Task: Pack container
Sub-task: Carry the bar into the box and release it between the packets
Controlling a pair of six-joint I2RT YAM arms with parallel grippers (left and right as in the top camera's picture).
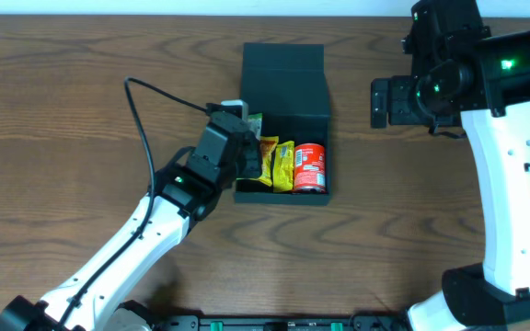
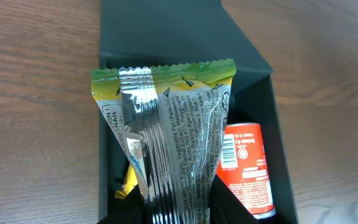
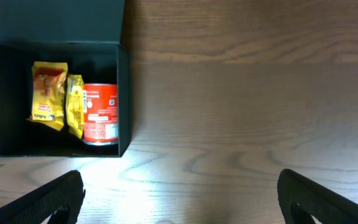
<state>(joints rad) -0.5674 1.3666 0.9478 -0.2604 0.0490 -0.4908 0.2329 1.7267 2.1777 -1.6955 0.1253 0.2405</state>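
The dark teal-black container (image 1: 283, 74) stands at the table's middle back with its flap lid open. Inside lie a red can (image 1: 309, 167) and yellow snack packets (image 1: 279, 164). My left gripper (image 1: 247, 152) is over the box's left side, shut on a silver packet with a green top edge (image 2: 166, 143), held upright above the box floor. The left wrist view also shows the can (image 2: 247, 168) and the box wall (image 2: 284, 137). My right gripper (image 1: 380, 101) is open and empty over bare table right of the box. The right wrist view shows the container (image 3: 124, 93), can (image 3: 99, 115) and yellow packets (image 3: 48, 93).
The wooden table (image 1: 63, 92) surrounds the box. The left arm's black cable (image 1: 141, 110) loops over the table left of the box. The right arm's white body (image 1: 513, 184) stands at the right edge.
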